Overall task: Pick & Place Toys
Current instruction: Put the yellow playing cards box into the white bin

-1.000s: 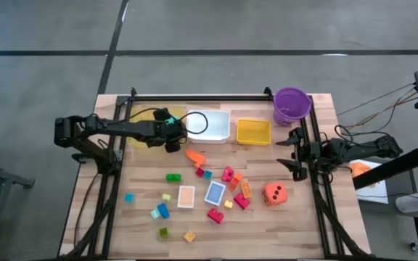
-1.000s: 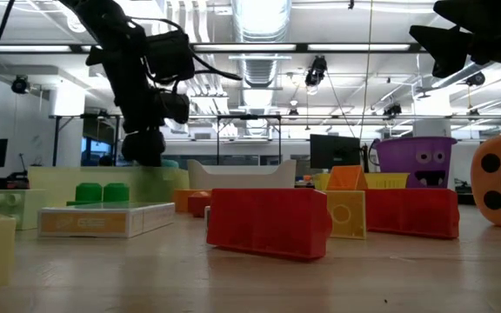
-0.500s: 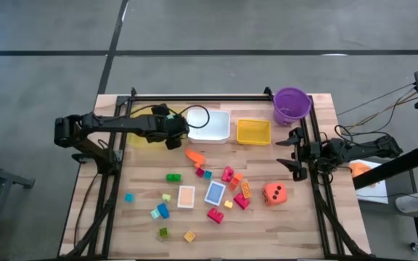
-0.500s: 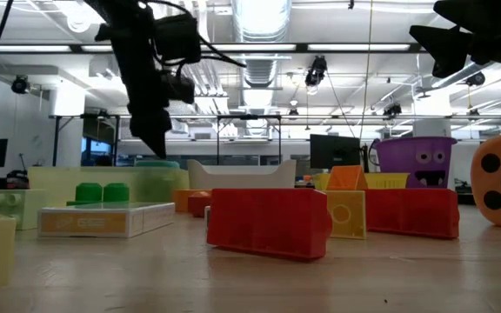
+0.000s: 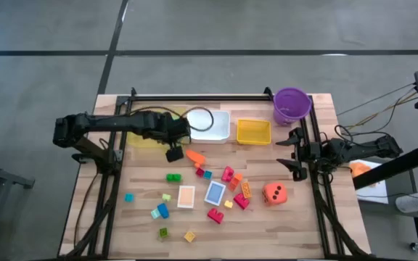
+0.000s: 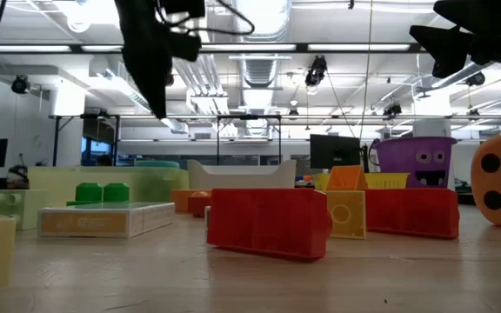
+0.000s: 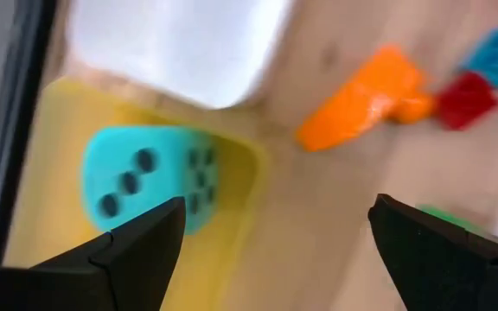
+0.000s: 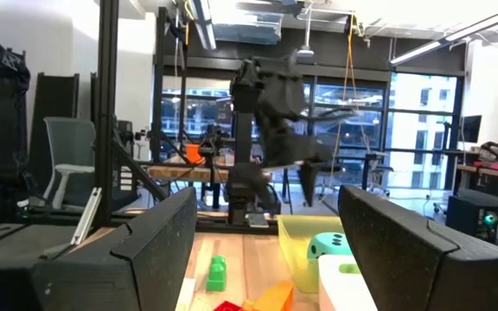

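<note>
While the left gripper hangs above the bench just in front of the yellow tray at the back left, its jaws stand apart with nothing between them. Inside that tray, seen from the left wrist, lies the teal die, dotted face up, close to the tray's near wall. Beside the yellow tray sits a white tray, then a second, smaller yellow tray, and a purple bucket stands at the back right corner. Just beside the left gripper lies an orange wedge-shaped block, and farther forward a green block. Near the middle of the bench rest the orange card and the blue card side by side, with red, pink, yellow and teal blocks scattered around them. To the right of that cluster sits the orange die. At the right edge of the bench waits the right gripper, well apart from the toys, its jaws apart and empty. From the low camera, a red block fills the foreground.
</note>
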You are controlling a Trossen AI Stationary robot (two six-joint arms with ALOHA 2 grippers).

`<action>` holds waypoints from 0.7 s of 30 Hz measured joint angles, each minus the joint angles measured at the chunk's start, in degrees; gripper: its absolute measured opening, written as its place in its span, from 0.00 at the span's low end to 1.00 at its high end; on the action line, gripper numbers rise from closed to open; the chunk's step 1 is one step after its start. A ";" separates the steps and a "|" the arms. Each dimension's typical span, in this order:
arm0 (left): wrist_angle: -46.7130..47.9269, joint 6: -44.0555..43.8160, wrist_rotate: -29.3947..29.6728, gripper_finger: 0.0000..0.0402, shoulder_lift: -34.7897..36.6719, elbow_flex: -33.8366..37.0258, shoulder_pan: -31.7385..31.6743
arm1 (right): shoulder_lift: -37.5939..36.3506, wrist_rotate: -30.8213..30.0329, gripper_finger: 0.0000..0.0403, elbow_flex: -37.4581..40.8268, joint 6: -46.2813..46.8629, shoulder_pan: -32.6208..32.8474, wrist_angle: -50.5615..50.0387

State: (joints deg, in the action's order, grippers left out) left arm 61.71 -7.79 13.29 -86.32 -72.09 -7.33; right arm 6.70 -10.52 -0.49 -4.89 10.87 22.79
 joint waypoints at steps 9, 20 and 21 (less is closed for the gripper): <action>0.94 -6.17 -4.93 0.89 0.02 -1.67 13.55 | 0.00 0.00 0.69 -0.01 0.07 0.00 0.00; -5.94 -35.73 -7.78 0.89 -2.00 -1.03 23.26 | 0.00 0.01 0.69 0.00 -0.05 0.01 0.00; -6.09 -41.96 -8.11 0.89 -2.82 -1.08 23.72 | 0.03 -0.01 0.69 0.00 0.00 0.00 -0.02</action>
State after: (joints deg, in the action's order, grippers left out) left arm 55.62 -49.74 5.18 -89.14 -73.17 16.39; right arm 6.73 -10.54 -0.49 -4.89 10.87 22.76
